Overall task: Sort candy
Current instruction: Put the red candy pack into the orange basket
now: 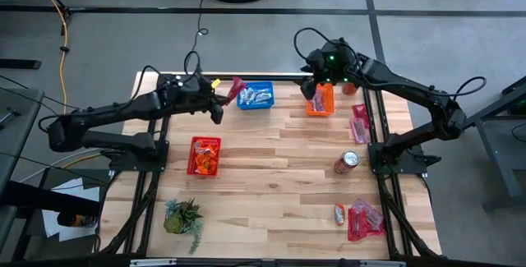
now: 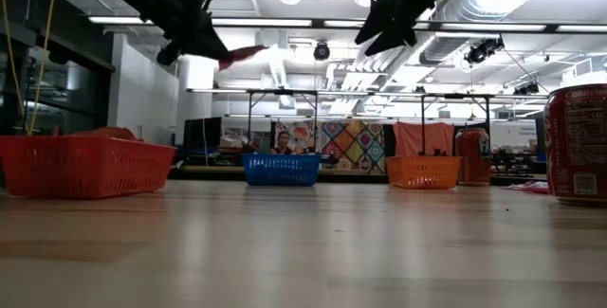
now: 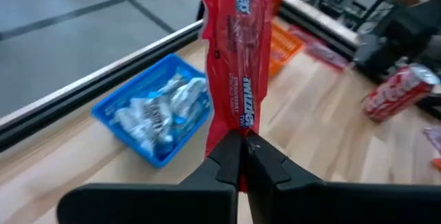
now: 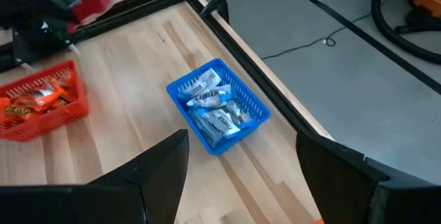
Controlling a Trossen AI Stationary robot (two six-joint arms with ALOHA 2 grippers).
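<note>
Pinched flat between the left gripper's point(image 3: 242, 156) closed fingers, a red wrapped candy point(image 3: 234, 52) hangs in the air just beside the blue basket point(image 1: 256, 96), which already holds blue-and-white packets. Farther out, the red basket point(image 1: 204, 155) on the left side of the table holds candies in orange wrappers, and the orange basket point(image 1: 320, 101) sits under the right gripper point(image 1: 316, 88), whose fingers stand spread and empty. Sorting looks partly done: pink-red packets point(image 1: 364, 220) remain loose near the front right corner, more point(image 1: 360, 122) lie by the right edge, near a soda can point(image 1: 346, 163).
</note>
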